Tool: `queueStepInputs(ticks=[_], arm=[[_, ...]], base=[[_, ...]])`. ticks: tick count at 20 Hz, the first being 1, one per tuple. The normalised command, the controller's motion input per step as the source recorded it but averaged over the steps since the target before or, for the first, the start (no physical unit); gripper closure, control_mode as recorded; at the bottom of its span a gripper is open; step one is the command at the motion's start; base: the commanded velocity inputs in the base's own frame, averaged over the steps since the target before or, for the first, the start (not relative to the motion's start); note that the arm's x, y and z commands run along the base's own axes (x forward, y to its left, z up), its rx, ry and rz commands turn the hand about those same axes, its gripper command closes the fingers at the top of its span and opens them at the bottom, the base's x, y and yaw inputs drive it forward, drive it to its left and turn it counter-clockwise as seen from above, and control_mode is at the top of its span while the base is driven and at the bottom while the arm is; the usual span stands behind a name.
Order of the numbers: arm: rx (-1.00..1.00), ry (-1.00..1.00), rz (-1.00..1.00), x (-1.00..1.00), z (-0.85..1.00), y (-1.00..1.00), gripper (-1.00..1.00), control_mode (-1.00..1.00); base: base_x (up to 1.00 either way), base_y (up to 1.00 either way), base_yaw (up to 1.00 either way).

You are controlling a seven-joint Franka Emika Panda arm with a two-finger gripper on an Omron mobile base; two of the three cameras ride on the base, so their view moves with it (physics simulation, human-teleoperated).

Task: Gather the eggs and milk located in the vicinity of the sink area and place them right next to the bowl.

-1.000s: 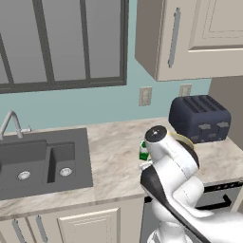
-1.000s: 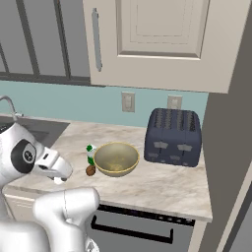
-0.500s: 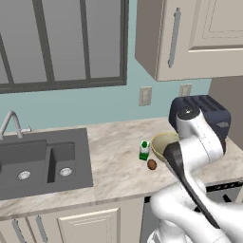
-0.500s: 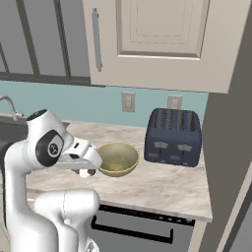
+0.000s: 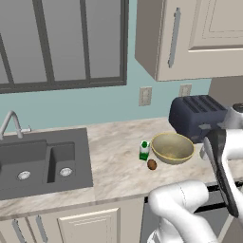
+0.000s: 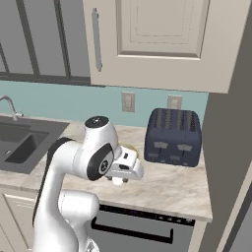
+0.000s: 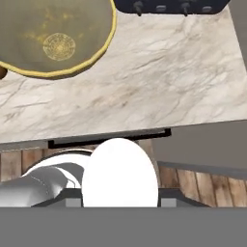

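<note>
In the hand view a plain white egg [image 7: 120, 178] sits between the fingers of my gripper [image 7: 119, 198], which is shut on it. It hangs above the counter's front edge, to the right of the yellowish-tan bowl [image 7: 103, 46]. The bowl [image 5: 172, 147] stands on the marble counter. The green-and-white milk carton [image 5: 144, 150] stands upright just left of it, with the brown egg [image 5: 152, 164] lying in front of the carton. My hand [image 6: 124, 170] is over the counter's front edge, in front of the bowl and the toaster. The dark sink [image 5: 38, 163] is far to the left.
A dark blue toaster [image 5: 197, 116] stands against the wall behind and right of the bowl. The chrome faucet [image 5: 12, 124] rises at the sink's back. Wall cabinets hang above. An oven front with a black handle [image 7: 108, 137] lies below the counter edge.
The arm has swung to the right, from in front of the milk and bowl to the bowl's right side, with the white egg still in its grip.
</note>
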Motion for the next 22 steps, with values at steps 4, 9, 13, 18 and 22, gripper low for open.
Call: queueStepInputs(ticks=[4, 9, 13, 18, 22], arm=[[0.2, 0.0, 0.18, 0.0, -0.19, -0.49, 1.0, -1.0], [0.11, -0.01, 0.23, 0.27, -0.24, -0.3, 1.0, -1.0], [0.0, -0.11, 0.17, 0.43, -0.01, 0.03, 1.0, -1.0], [0.0, -0.12, 0.18, 0.41, -0.09, 0.0, 1.0, -1.0], [0.01, -0.09, 0.15, 0.35, -0.41, 0.0, 1.0, -1.0]], base=[[0.0, 0.0, 0.0], [0.0, 0.0, 0.0], [0.0, 0.0, 0.0], [0.0, 0.0, 0.0], [0.0, 0.0, 0.0]])
